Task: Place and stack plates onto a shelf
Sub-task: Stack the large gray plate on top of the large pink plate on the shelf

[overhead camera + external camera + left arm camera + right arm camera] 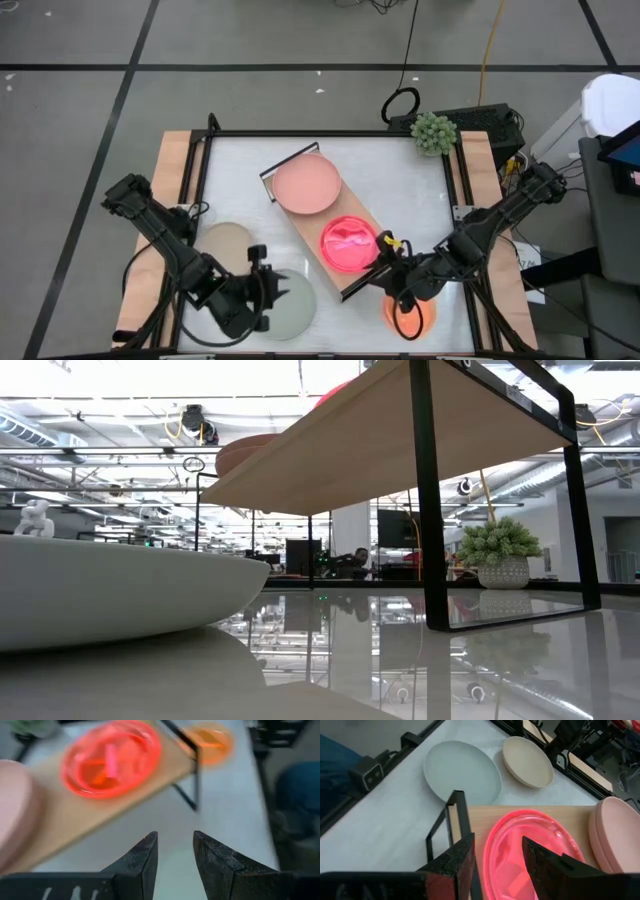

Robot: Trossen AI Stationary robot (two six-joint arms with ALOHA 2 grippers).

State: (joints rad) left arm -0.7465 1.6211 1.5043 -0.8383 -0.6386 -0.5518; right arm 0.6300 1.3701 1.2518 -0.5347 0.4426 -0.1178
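Observation:
The light-wood shelf (300, 215) stands slantwise in the middle of the table. On it lie a dusty-pink plate (307, 183) at the far end and a translucent hot-pink divided plate (348, 243) at the near end. My right gripper (380, 266) is open at the shelf's near end, its fingers over the hot-pink plate's near rim (492, 870). An orange plate (408, 316) lies on the table under the right arm. My left gripper (268, 285) is open and empty above the grey-green plate (290, 308). A beige plate (228, 243) lies beside it. My right gripper's open fingers (457, 862) stand over the near rim of the hot-pink plate, coming slanting from the table's near right side. The plate lies flat on the shelf. Whether the fingers touch it I cannot tell.
The shelf's black frame end (457, 815) stands just before my right gripper. A small potted plant (434, 132) stands at the table's far right corner. In the low view the grey-green plate (100, 590) fills the left and the shelf board (400, 440) spans overhead.

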